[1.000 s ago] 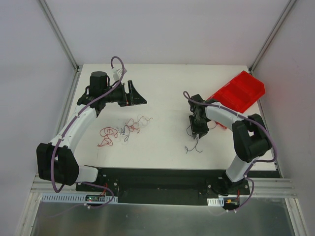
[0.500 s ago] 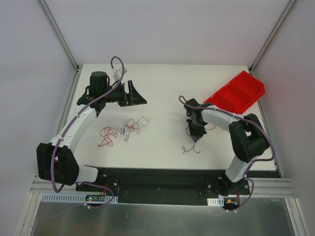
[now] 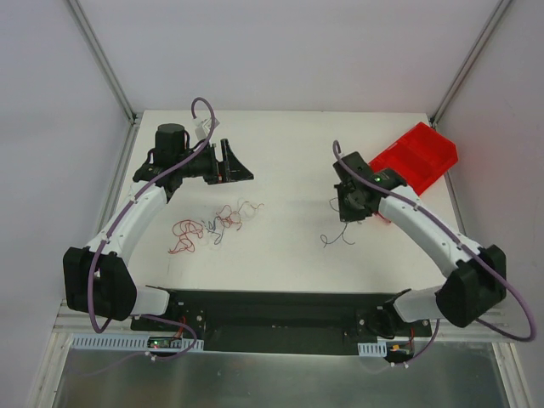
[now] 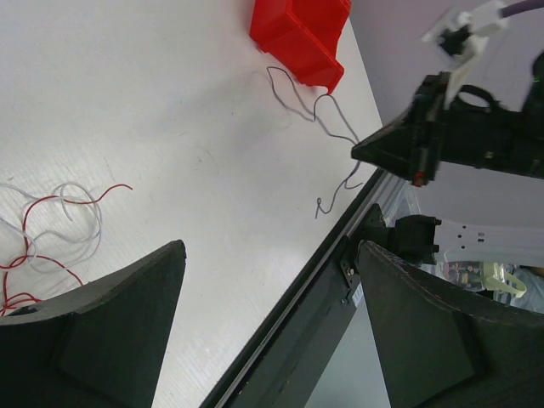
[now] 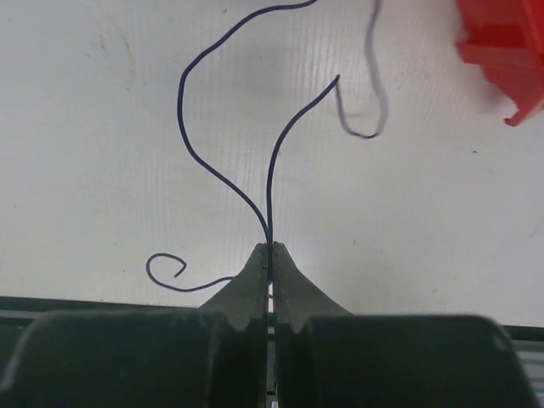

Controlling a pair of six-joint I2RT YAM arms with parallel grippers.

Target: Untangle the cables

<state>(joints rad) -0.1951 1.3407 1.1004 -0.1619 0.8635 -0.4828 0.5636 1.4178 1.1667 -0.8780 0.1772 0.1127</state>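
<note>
A tangle of thin red and whitish cables [image 3: 223,218] lies on the white table left of centre, with a red squiggle [image 3: 185,235] beside it. It shows at the left edge of the left wrist view [image 4: 51,212]. My left gripper [image 3: 240,161] is open and empty, above and behind the tangle; its jaws stand wide apart [image 4: 272,289]. My right gripper [image 3: 347,208] is shut on a single dark purple cable [image 3: 334,238], whose ends trail onto the table. In the right wrist view the closed gripper [image 5: 271,252] pinches this cable [image 5: 183,110].
A red bin [image 3: 414,160] sits at the table's far right, close behind my right gripper; it also shows in the right wrist view [image 5: 506,51] and the left wrist view [image 4: 297,34]. The black base rail [image 3: 280,306] runs along the near edge.
My right arm has lifted straight up with the purple cable pinched. The left arm and the red tangle have not moved.
</note>
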